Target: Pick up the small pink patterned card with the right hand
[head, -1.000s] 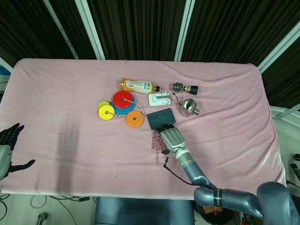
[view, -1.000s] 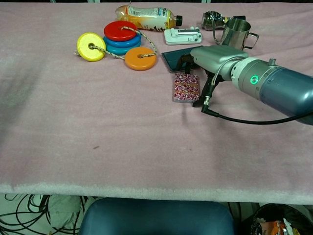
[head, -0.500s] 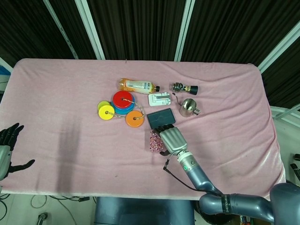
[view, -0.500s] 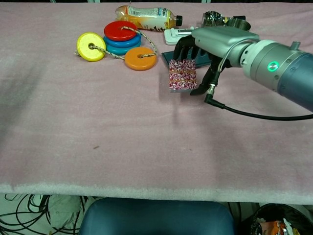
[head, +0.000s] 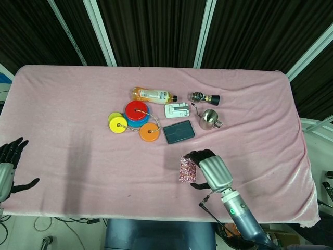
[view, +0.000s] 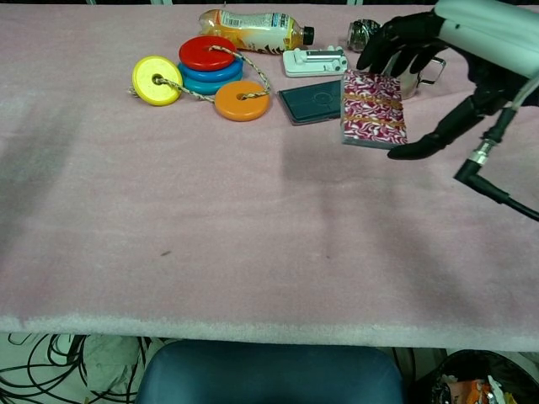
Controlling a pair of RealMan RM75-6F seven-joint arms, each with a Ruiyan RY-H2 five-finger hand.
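At the far left edge of the head view, the left hand (head: 9, 169) is seen beside the near left corner of the table (head: 62, 104), with its dark fingers spread and nothing in them. Well to the right of it, a cluster of things is laid around the dark tablet (head: 178, 131), which serves as the landmark here. To the left of the tablet, the coloured discs (head: 132, 120) are strung on a cord; behind them and left of the tablet, the orange bottle (head: 152, 95) is laid on its side. Directly behind the tablet the white charger (head: 178, 110) is placed, and just to the tablet's right the metal cup (head: 209, 119) stands, with a small dark object (head: 204, 97) behind it whose nature cannot be made out.

In front of the tablet and slightly right, the right hand (head: 210, 169) is raised above the cloth, palm turned toward the left, on a forearm rising from the table's near edge. The pink patterned card (head: 186, 169) is pinched between the thumb below and the curled fingers above, and appears to be lifted clear of the table. In the chest view the card (view: 372, 108) is held tilted, overlapping the tablet's right edge, the dark fingers (view: 402, 42) arched over its top.
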